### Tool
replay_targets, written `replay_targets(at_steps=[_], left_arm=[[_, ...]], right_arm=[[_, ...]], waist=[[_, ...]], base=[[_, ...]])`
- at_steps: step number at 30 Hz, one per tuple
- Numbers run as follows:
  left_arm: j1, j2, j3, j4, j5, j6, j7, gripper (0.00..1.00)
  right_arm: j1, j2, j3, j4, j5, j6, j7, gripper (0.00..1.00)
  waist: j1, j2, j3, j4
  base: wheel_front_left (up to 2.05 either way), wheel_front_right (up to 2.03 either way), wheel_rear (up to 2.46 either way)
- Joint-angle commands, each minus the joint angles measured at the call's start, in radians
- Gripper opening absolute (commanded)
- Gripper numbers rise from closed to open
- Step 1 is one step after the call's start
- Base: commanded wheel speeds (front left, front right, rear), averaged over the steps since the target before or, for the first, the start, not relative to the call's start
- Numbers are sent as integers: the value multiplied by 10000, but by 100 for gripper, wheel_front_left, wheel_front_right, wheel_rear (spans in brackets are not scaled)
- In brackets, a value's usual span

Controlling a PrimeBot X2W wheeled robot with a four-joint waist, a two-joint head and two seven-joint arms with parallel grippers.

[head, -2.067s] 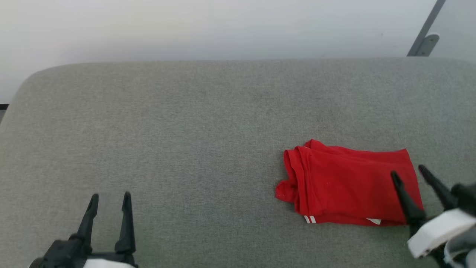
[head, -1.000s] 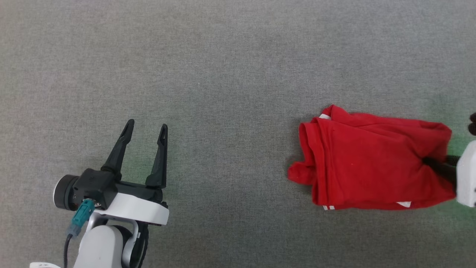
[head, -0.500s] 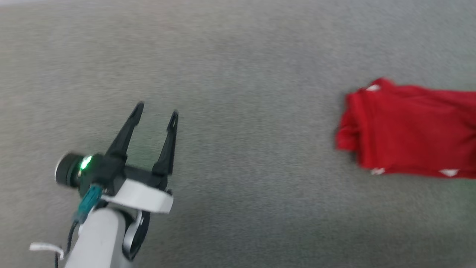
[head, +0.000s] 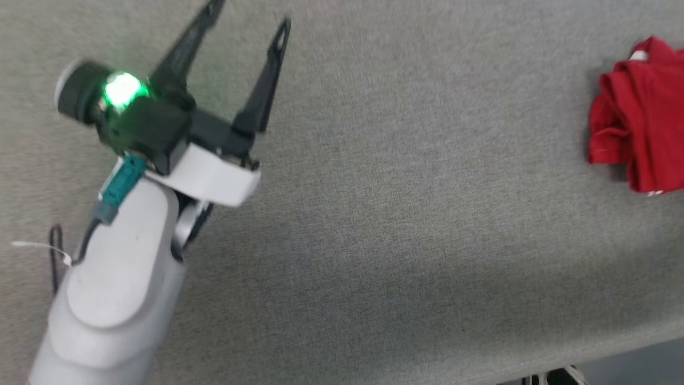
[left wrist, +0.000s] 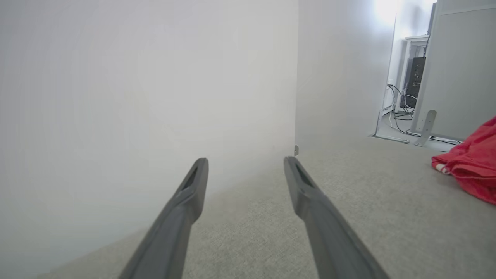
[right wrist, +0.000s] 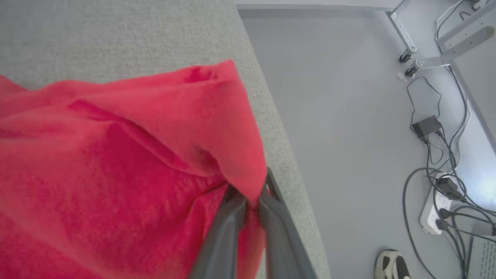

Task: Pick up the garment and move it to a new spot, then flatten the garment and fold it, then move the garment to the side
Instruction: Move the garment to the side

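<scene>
pinching garment [right wrist: 116, 155] edge in right claw [right wrist: 252, 197], closed tight on red cloth. holding left claw [head: 249, 16] spread wide, empty, garment far off to its right. may slip from small pinch, or slide off grey top [right wrist: 116, 31] edge just beside right claw, onto floor [right wrist: 348, 116].

At the right edge of the head view, your garment [head: 641, 123] is bright red with a white fleck on top. The surface [head: 401, 214] under it is a mottled grey weave. Your left gripper [head: 250, 15] has black fingers [head: 264, 80], a white cuff [head: 208, 174], a green light [head: 122, 90] and a teal plug [head: 118, 184].
</scene>
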Motion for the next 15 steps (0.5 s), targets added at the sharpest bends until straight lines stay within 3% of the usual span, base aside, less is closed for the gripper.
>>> replay_targets(at_steps=[1,10,15], left_arm=[[-310,44,-49,-9,127,9,-46,100],[-1225,396,-232,-74,153,9,-46,100],[-1139,407,-169,17,140,9,-46,100]], right_arm=[[-318,4,127,204,-258,-8,-226,0],[-2458,343,563,2914,-2234,-8,-1822,0],[-3139,898,442,4231,-2679,-8,-2569,0]], waist=[[0,0,463,-137],[0,0,1117,-233],[0,0,1142,-193]], base=[[0,0,0],[0,0,0],[0,0,0]])
